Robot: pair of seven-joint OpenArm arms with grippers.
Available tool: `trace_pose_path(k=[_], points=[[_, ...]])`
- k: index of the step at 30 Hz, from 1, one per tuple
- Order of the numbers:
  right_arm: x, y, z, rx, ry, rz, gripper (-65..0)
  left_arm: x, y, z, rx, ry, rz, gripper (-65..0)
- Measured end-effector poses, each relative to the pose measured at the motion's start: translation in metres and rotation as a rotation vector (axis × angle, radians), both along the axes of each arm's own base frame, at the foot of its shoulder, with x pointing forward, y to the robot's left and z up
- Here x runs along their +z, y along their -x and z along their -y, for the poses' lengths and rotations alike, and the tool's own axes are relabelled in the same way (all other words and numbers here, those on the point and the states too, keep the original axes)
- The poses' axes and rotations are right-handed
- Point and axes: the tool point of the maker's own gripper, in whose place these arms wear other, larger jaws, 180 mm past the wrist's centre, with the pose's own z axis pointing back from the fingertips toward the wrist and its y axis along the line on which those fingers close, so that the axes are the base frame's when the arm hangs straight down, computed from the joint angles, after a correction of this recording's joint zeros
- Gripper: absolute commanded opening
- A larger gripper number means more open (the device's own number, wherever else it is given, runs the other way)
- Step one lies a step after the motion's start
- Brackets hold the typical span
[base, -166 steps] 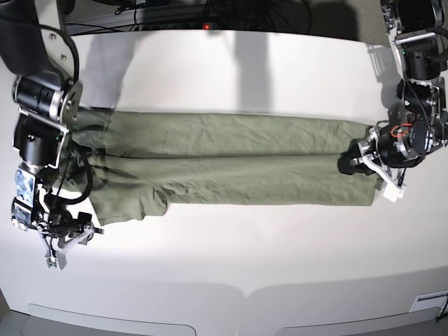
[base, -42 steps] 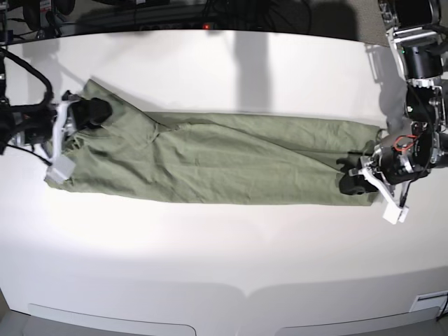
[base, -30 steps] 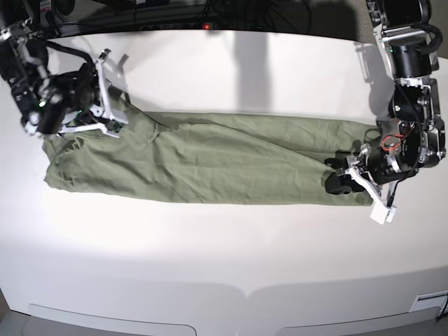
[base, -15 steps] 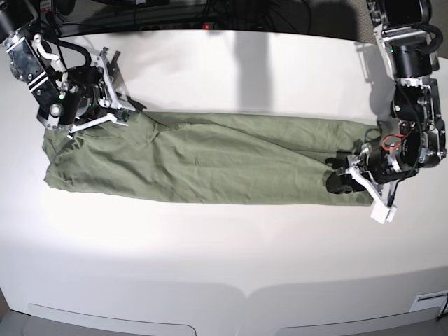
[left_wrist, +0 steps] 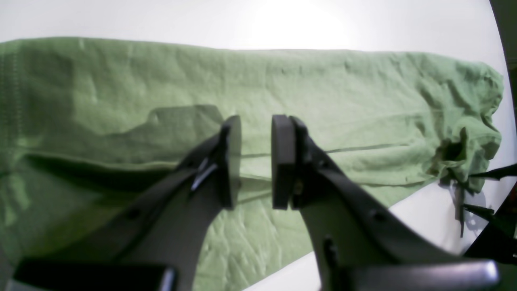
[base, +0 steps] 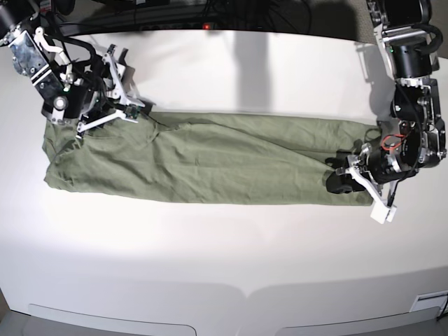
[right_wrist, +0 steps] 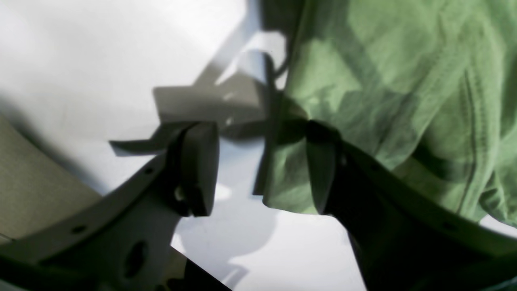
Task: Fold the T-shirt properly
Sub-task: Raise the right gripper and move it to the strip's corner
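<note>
The green T-shirt (base: 224, 157) lies folded into a long, wrinkled strip across the white table (base: 224, 266). My right gripper (base: 129, 105) hovers at the strip's upper left corner. In the right wrist view it (right_wrist: 258, 137) is open wide, with the T-shirt's (right_wrist: 404, 81) edge against the right-hand finger and bare table between the jaws. My left gripper (base: 341, 180) rests over the strip's right end. In the left wrist view its (left_wrist: 255, 137) pads stand a narrow gap apart above the T-shirt (left_wrist: 323, 89), gripping nothing.
Dark cables and equipment with a small red light (base: 206, 26) run along the table's back edge. A seam (base: 245, 294) crosses the table near its front edge. Both arm bases stand at the back corners.
My right gripper has opened, let go of the shirt's left end and moved well toward the back of the table. The left arm has not moved over the last second.
</note>
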Motion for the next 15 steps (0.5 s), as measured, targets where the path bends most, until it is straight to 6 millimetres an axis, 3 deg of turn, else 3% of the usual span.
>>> trace_pose_path(k=[10, 13, 15], points=[[0.012, 0.009, -0.067, -0.078, -0.38, -0.083, -30.3, 0.0, 0.0, 0.0, 0.0, 0.001, 0.0, -51.7], [0.017, -0.001, -0.066, -0.07, -0.376, -0.057, -30.5, 0.0, 0.0, 0.0, 0.0, 0.0, 0.0, -51.7], [0.023, -0.019, -0.065, -0.007, -0.341, 0.057, -30.5, 0.0, 0.0, 0.0, 0.0, 0.001, 0.001, -51.7]])
